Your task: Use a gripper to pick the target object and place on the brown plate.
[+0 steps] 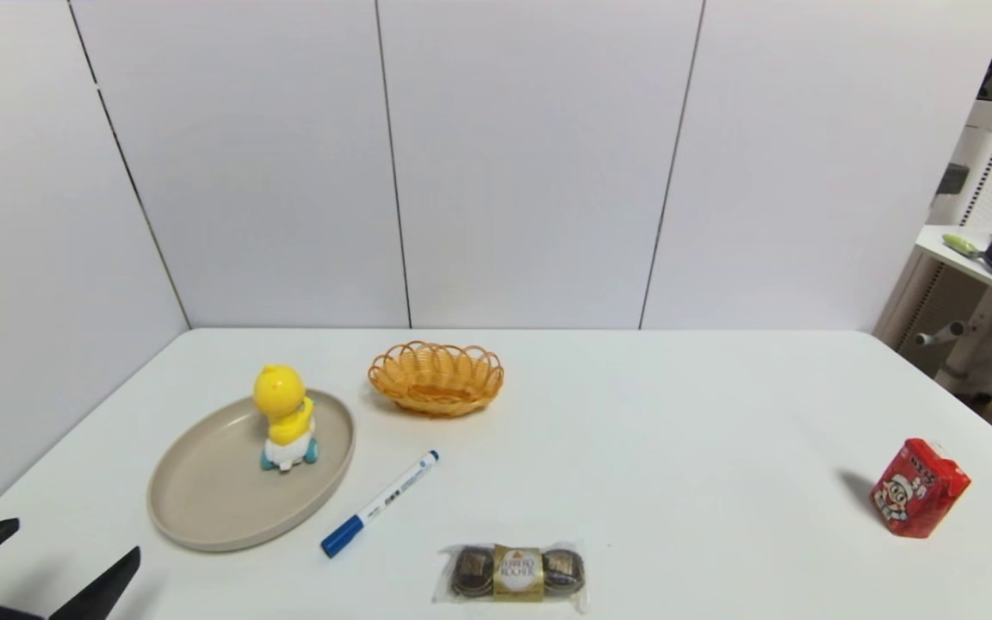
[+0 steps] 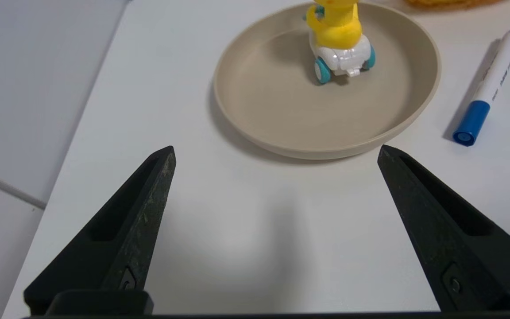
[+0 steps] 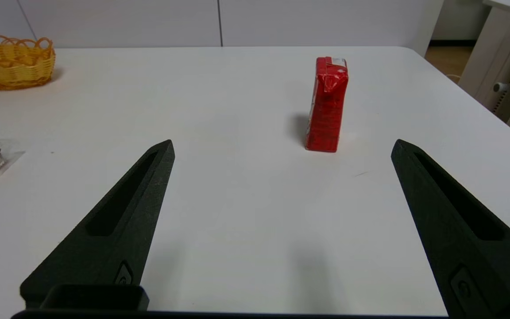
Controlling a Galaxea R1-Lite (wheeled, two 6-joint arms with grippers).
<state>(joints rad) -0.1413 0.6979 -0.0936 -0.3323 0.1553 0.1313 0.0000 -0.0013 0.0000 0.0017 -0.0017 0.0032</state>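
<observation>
The yellow duck toy (image 1: 284, 417) with a white lower body and blue wheels stands upright on the beige-tan plate (image 1: 203, 499) at the left of the table. It also shows in the left wrist view (image 2: 337, 40) on the plate (image 2: 281, 119). My left gripper (image 1: 74, 538) is open and empty at the near left corner, just short of the plate's near rim; in its own view the gripper (image 2: 276, 150) has its jaws wide apart. My right gripper (image 3: 283, 144) is open and empty over bare table, out of the head view.
An orange woven basket (image 1: 436, 377) stands to the right of the plate's far end. A blue-capped marker (image 1: 380, 503) lies right of the plate. A chocolate pack (image 1: 516, 572) lies at the front middle. A red carton (image 1: 918, 487) stands at the right, ahead of the right gripper (image 3: 326, 104).
</observation>
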